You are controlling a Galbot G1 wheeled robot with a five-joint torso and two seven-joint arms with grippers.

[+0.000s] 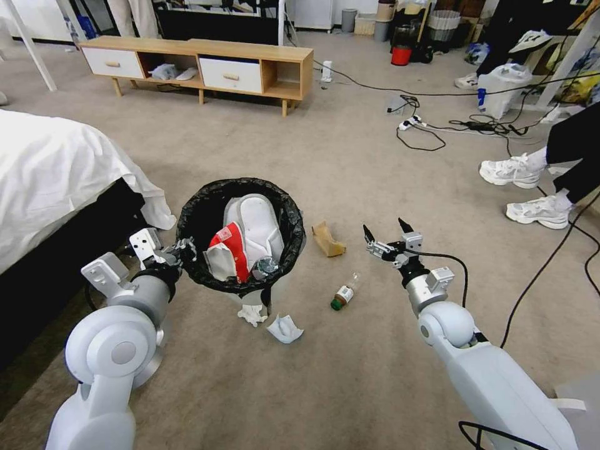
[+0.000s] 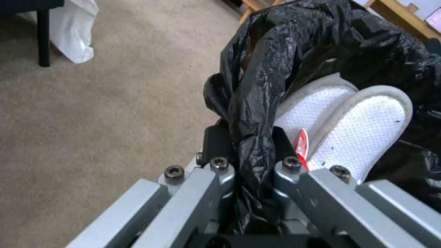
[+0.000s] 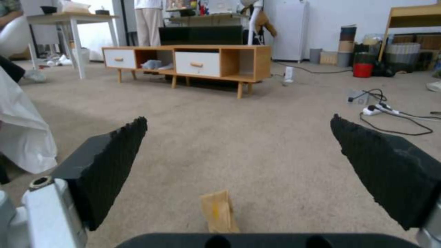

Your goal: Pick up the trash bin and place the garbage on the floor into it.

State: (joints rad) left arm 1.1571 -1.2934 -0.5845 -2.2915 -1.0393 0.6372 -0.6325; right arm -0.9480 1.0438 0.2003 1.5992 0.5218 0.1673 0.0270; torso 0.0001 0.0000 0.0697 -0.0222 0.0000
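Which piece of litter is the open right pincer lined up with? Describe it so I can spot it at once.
Start at the trash bin the left pincer grips by its black liner. On the floor between the bin and the right pincer lies the cardboard piece. It is torn, brown and folded, unlike the small bottle and white tissues closer to the robot.

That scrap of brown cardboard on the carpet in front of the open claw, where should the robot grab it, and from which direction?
Probably by its raised, folded edge. The brown cardboard piece stands tented off the carpet, not lying flat, so the open right gripper, once lowered and facing it, could come in level from the robot's side and close across that thin upright fold.
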